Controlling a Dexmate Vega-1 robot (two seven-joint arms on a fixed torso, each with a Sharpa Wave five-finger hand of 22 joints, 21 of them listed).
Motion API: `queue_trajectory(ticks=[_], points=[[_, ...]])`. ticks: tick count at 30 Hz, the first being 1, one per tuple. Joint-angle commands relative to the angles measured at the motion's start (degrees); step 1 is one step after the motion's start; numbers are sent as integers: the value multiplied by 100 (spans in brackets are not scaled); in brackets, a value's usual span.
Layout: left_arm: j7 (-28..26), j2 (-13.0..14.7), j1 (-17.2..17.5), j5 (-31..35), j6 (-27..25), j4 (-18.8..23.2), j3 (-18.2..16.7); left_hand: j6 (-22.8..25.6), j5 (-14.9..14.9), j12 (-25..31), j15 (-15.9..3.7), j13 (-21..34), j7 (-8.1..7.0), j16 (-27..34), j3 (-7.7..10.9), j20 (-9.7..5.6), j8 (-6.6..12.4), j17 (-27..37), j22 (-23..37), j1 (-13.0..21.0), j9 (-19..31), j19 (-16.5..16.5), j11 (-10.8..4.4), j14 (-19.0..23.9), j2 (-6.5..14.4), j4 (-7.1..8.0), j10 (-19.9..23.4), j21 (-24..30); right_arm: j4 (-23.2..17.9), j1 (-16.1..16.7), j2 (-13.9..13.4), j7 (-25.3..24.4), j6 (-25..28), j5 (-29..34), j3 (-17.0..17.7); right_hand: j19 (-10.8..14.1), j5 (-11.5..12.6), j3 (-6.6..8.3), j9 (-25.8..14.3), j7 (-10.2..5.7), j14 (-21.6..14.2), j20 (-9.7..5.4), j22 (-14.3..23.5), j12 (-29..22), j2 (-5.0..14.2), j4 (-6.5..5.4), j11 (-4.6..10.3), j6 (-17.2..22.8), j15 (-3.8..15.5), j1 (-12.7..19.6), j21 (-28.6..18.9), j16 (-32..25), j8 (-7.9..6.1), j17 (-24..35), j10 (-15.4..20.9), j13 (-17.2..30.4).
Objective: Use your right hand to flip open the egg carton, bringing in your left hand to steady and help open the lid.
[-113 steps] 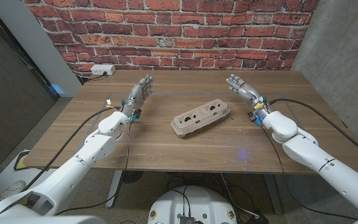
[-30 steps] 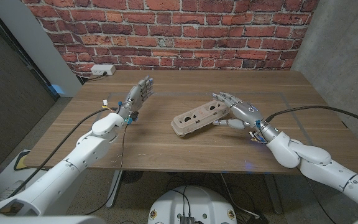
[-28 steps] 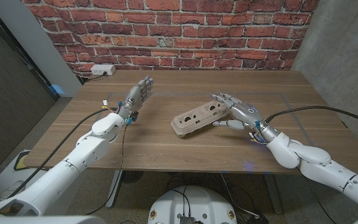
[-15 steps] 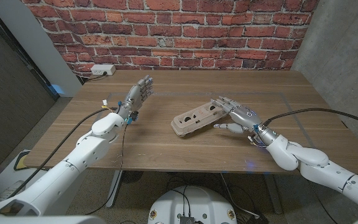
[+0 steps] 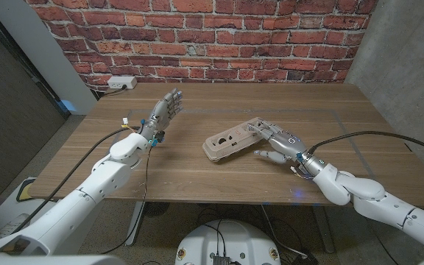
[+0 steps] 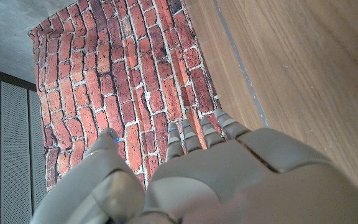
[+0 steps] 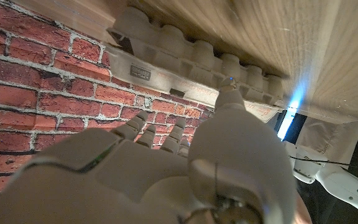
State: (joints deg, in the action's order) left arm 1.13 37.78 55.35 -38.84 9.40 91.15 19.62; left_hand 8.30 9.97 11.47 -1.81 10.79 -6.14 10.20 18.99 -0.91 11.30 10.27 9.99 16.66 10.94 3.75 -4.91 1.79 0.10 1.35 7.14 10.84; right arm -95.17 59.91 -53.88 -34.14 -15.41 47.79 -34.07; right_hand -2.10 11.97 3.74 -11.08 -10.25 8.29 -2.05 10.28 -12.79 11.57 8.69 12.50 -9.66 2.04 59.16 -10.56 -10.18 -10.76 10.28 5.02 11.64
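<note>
Your egg carton (image 5: 235,139): grey-brown pulp, lid closed, lying diagonally mid-surface, right end flat on the table.

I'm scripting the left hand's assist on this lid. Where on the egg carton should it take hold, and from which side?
Probably the carton's free short end, nearest the left hand, coming in from the robot's left. The carton lies slantwise and its other end is already under the right hand, whose fingers lie over the lid there. Holding the low tray at the far end should steady it while the lid lifts; the seam itself is hard to make out.

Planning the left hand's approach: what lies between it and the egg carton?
Head view: only bare wooden table separates the left hand from the egg carton.
</note>
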Motion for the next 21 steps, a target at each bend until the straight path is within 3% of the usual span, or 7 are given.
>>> queue_trajectory(ticks=[1,8,14,16,18,21], points=[[-18,6,66,9,70,32,-34,52,32,30,-207,15,18,37,-27,-1,19,9,16,-19,12,-9,-4,-34,12,6,24,32,252,-181,118,-348,146,247,-299,-152,-7,170,-20,47,56,-526,38,-18,20,6,11,-241,864,188,-18,-28,-18,20,9,36],[86,30,93,9,155,6,-34,49,30,21,-204,15,9,35,-51,6,17,14,18,-63,13,-31,9,-49,1,27,-1,26,338,-315,149,-483,112,338,-453,-406,5,530,-28,39,300,-509,58,25,34,-40,4,-483,832,468,-11,-9,15,46,-215,61],[39,42,150,11,164,58,-56,46,28,16,-190,16,13,33,-77,12,15,17,19,-106,14,-43,5,-65,-13,48,-14,24,375,-421,150,-423,115,432,-592,-501,34,716,-29,13,388,-576,60,63,25,-46,5,-504,816,619,-17,-14,-5,49,-380,60],[28,49,162,6,154,71,-61,44,28,17,-189,16,15,33,-82,11,15,17,19,-115,14,-45,4,-66,-15,53,-14,25,409,-469,171,-410,100,454,-639,-555,52,805,-30,17,440,-581,59,88,32,-54,3,-541,801,687,-16,-13,-1,51,-479,57],[24,48,169,-2,151,76,-65,46,28,18,-189,16,18,33,-88,6,15,18,19,-126,14,-47,8,-68,-18,58,-13,24,463,-528,196,-395,81,489,-695,-629,90,985,-30,34,542,-587,58,135,24,-73,-4,-644,770,819,-30,-14,12,54,-698,47],[20,55,172,7,150,87,-66,45,29,17,-191,16,17,35,-101,7,15,19,19,-150,14,-48,16,-71,-23,70,-16,26,525,-595,231,-399,71,534,-765,-698,103,1071,-29,31,599,-562,56,166,10,-95,-12,-700,747,871,-27,-16,14,53,-850,38]])
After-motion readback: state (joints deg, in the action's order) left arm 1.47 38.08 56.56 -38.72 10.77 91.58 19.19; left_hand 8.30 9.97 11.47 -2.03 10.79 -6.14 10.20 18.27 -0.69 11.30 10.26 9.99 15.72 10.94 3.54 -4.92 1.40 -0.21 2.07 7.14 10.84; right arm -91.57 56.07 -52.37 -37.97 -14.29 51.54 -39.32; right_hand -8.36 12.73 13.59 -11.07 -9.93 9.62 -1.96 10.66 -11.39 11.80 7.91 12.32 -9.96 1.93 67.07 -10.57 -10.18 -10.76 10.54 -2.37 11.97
